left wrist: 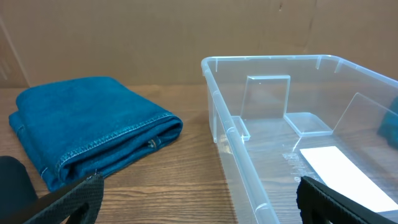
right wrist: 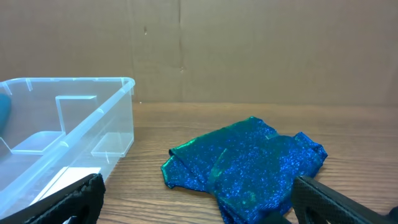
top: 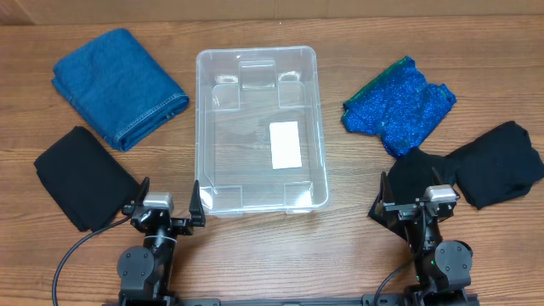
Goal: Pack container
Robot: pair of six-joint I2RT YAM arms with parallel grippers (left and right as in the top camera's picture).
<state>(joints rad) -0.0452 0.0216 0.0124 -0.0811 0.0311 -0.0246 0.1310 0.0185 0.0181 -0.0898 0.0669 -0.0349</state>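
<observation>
Wood table [top: 280,255], container [top: 201,127] ctr, denim [top: 117,85] L, poss. sequin cloth [top: 399,104] R

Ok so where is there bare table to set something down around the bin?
Bare wood lies between the container and the denim cloth, between the container and the sparkly blue cloth, and along the container's near wall. The right side is crowded: black cloths lie right beside the sparkly one.

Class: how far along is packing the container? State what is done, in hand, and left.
Done: nothing; the container holds only its white label. In hand: nothing; the left gripper and right gripper are open and empty. Left: the denim cloth, left black cloth, sparkly blue cloth and right black cloth all lie outside on the table.
</observation>
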